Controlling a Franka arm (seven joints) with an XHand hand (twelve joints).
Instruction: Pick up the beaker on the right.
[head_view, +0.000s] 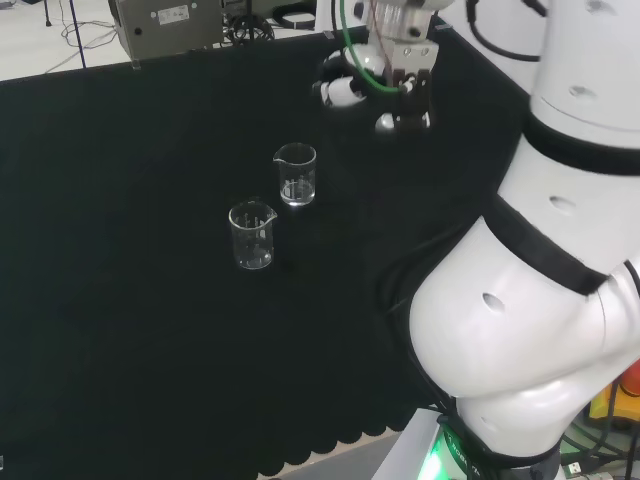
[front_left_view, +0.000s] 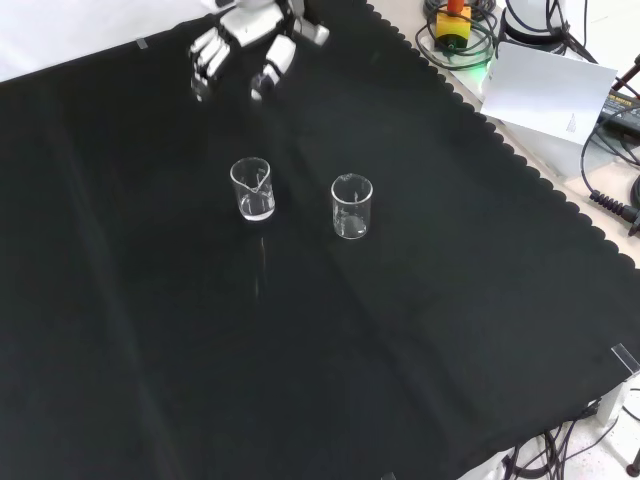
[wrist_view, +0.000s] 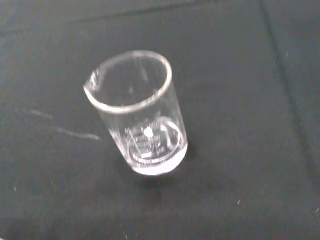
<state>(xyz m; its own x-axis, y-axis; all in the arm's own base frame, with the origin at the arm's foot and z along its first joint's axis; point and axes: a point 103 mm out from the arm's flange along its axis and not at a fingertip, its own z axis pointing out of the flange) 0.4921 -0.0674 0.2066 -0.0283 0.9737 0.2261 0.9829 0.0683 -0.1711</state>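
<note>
So we're right at the approach stage here, nothing grabbed yet. Two clear glass beakers stand upright on the black cloth of the tabletop (front_left_view: 420, 360), a little apart from each other. The hand (front_left_view: 245, 45) hangs in the air at the top of the front view, fingers loosely hanging down and spread, holding nothing, well clear of both beakers.

Which one is "the right one" gets a bit tricky. In the head view the beaker nearer the arm (head_view: 296, 174) is the right-hand one, and that same beaker shows up as the left one (front_left_view: 252, 188) in the front view, the one sitting more or less below the hand. The other beaker (head_view: 251, 234) sits lower left in the head view and to the right (front_left_view: 351, 206) in the front view. The wrist view is looking down at a single beaker (wrist_view: 136, 112), spout rim visible, a little clear liquid in the bottom as far as I can tell. My guess is it's the one nearer the hand, though I can't be sure.

Next move, I'd say: drop the hand down beside that beaker, keep the fingers wide enough to go round the wall, then curl them in without knocking it. Clear glass tips easily, so come in level.
</note>
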